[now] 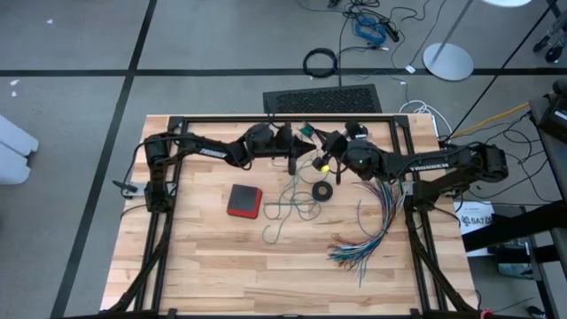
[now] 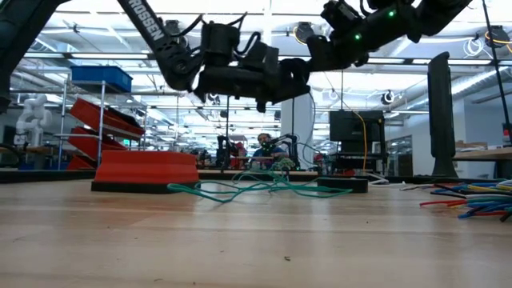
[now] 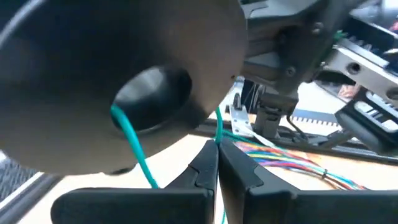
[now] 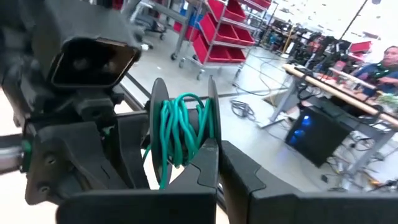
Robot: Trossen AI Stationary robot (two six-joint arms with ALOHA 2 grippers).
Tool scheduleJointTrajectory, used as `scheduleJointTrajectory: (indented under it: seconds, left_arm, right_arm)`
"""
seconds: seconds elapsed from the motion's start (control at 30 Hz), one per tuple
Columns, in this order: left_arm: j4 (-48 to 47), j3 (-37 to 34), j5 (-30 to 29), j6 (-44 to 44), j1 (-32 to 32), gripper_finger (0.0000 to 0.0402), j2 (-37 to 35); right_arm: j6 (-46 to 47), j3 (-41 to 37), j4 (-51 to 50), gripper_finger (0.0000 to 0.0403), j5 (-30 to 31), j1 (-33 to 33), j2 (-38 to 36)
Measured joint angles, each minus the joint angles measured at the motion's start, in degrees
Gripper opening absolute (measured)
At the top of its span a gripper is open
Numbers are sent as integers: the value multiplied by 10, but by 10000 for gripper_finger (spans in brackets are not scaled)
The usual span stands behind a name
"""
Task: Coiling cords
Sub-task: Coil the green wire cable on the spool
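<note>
From above, you had both arms meeting over the far middle of the wooden table (image 1: 204, 266), the left gripper (image 1: 291, 164) pointing sideways and the right gripper (image 1: 330, 152) just beside it, up by a small yellow dot. The teal-green cord (image 1: 285, 213) trailed loose below them in slack loops, between the red block (image 1: 244, 200) and the small black ring (image 1: 323, 190), with the fanned multicoloured wires (image 1: 365, 239) off toward the right arm's side. At table height, you saw the two grippers bunched together high above the board, the left gripper (image 2: 232, 80) dark against the ceiling lights; the teal-green cord (image 2: 256, 189) lay in low tangled loops on the wood, running from beside the red block (image 2: 146, 172) across to the black ring (image 2: 342, 185), and the coloured wires (image 2: 472, 200) spilled in at the edge. A person (image 2: 264, 150) sat far back in the room. Through the left wrist, your left gripper (image 3: 217, 163) had its fingers pressed together on the teal-green cord (image 3: 134, 146), which ran up to a round dark disc. Through the right wrist, your right gripper (image 4: 217, 165) was clamped tight against a spool, teal-green cord (image 4: 180, 127) wound in several turns between its two flanges.
</note>
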Motion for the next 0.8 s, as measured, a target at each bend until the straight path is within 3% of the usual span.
scheduleJointTrajectory:
  seconds: [0.23,0.57,0.8]
  left_arm:
    - [80,-35,30,31,7,20,0]
    - [79,-35,68,40,32,135,0]
    - [92,-35,109,39,37,152,3]
  right_arm:
    - [45,0,15,0,-58,-18,0]
    - [56,0,83,0,-120,-23,0]
    - [52,0,126,0,-140,-23,-2]
